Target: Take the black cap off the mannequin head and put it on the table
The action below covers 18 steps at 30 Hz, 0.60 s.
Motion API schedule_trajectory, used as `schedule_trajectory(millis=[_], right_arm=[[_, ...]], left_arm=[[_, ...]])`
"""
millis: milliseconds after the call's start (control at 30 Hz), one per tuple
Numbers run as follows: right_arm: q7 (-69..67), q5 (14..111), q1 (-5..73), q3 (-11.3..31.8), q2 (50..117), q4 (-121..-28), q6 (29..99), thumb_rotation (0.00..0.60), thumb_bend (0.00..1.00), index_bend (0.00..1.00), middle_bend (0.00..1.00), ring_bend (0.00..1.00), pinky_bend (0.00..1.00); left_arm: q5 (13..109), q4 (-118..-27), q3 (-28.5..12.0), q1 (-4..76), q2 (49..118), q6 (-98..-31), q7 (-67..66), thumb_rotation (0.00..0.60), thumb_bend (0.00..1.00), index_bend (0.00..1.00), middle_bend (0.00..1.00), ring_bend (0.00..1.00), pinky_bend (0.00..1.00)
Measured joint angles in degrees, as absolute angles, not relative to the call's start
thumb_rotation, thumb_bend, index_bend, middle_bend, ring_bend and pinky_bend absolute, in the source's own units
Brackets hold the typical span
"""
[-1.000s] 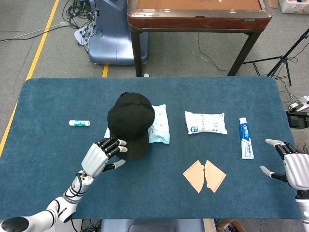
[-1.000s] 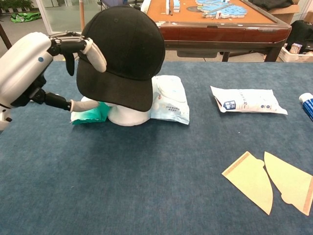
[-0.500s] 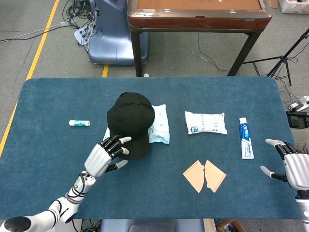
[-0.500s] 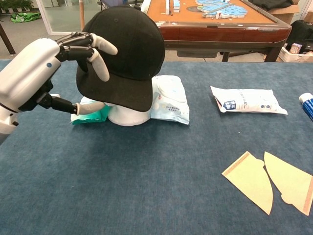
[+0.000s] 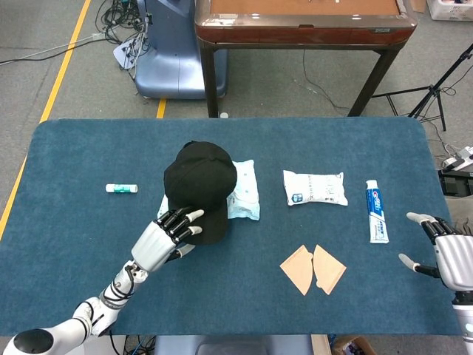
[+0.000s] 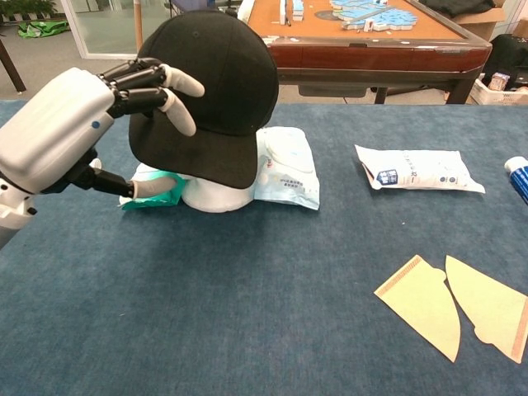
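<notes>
The black cap (image 5: 201,185) (image 6: 219,82) sits on the white mannequin head (image 6: 216,196) left of the table's middle, brim pointing toward me. My left hand (image 5: 166,237) (image 6: 82,132) is at the cap's near-left side. Its fingers (image 6: 169,87) are spread over the crown just above the brim, and its thumb reaches in below the brim beside the head's base. I cannot tell whether the fingers press on the fabric, and nothing is clamped. My right hand (image 5: 447,255) hovers at the table's near right edge, fingers apart and empty.
A pale blue wipes pack (image 5: 244,191) (image 6: 285,169) lies against the mannequin's right side, with a green packet (image 6: 153,191) at its left. Further right are a white pouch (image 5: 315,188), a toothpaste tube (image 5: 377,211) and two tan paper pieces (image 5: 312,268). A small tube (image 5: 121,188) lies far left.
My left hand has moved forward and closer to the cap. Its fingers now lie over the crown and its thumb has slid further under the brim. The right hand has stayed still.
</notes>
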<state>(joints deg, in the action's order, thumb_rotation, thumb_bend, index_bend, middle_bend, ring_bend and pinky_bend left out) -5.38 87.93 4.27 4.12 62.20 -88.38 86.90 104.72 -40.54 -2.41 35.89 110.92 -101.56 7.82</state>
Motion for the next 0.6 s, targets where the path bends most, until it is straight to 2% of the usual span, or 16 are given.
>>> schedule_trajectory(millis=[600], right_arm=[[-5.61,88.02,4.27,4.08,62.12,-88.35,86.93,0.6,0.14,0.26,0.32,0.28,0.52]], left_arm=[[102.75,-38.51,-3.08,37.37,112.37,-100.08,5.8,0.6,0.15,0.49,0.23,0.16,0.38]])
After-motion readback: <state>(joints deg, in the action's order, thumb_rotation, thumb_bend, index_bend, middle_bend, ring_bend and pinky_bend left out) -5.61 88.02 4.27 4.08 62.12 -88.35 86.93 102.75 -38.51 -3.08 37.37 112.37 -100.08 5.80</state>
